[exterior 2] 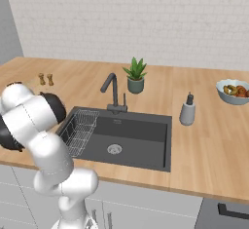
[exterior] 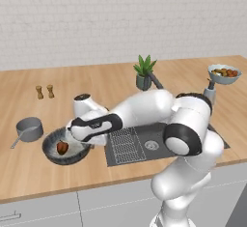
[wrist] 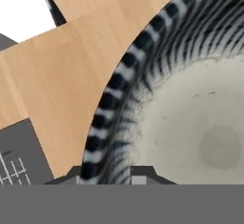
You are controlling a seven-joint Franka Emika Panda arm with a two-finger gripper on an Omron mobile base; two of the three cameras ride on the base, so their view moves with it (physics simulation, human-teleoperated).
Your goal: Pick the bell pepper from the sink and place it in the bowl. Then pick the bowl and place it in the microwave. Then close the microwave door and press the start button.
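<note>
At the front of the wooden counter [exterior: 116, 83], left of the sink [exterior: 144, 146], sits the bowl [exterior: 52, 152] with the bell pepper [exterior: 62, 147] inside. Its striped rim stands between the gripper [wrist: 106, 176] tips, the jaws narrowed on either side of it, apparently clasping the rim. Beyond lie a grey pot [exterior: 29, 129], two small shakers [exterior: 44, 92] and a potted plant [exterior: 144, 72]
</note>
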